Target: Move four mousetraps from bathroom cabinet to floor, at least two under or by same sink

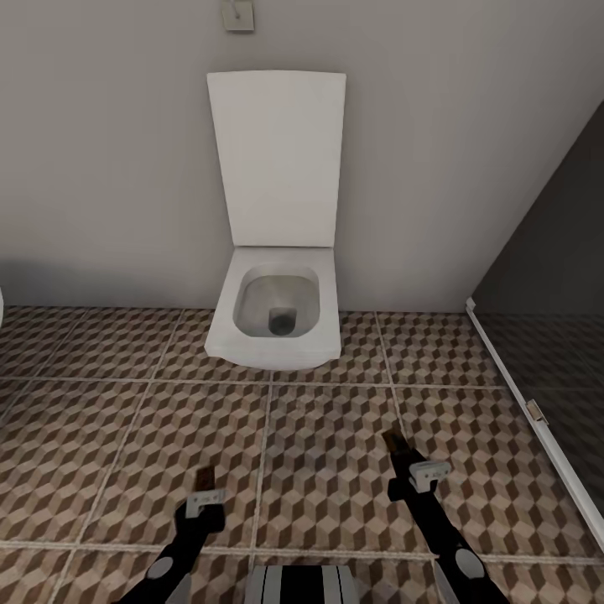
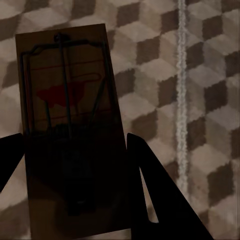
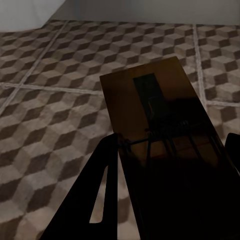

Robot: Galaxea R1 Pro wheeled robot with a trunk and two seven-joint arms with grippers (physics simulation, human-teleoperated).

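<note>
Both grippers hang low over the bathroom floor (image 1: 126, 419), whose tiles carry a brown-and-beige cube pattern. My left gripper (image 1: 205, 497) is shut on a mousetrap (image 1: 205, 479). In the left wrist view that mousetrap (image 2: 70, 100) is a tan board with dark wire and a red mark, clamped by the left gripper (image 2: 72, 150). My right gripper (image 1: 409, 466) is shut on a second mousetrap (image 1: 393, 445). The right wrist view has this mousetrap (image 3: 155, 110) dark and in shadow inside the right gripper (image 3: 170, 145). The cabinet and the sink are out of view.
A white toilet (image 1: 277, 323) with its lid raised stands against the grey wall straight ahead. A dark glass shower screen (image 1: 554, 310) with a white bottom rail (image 1: 524, 394) runs along the right. Open tiled floor lies between the toilet and my arms.
</note>
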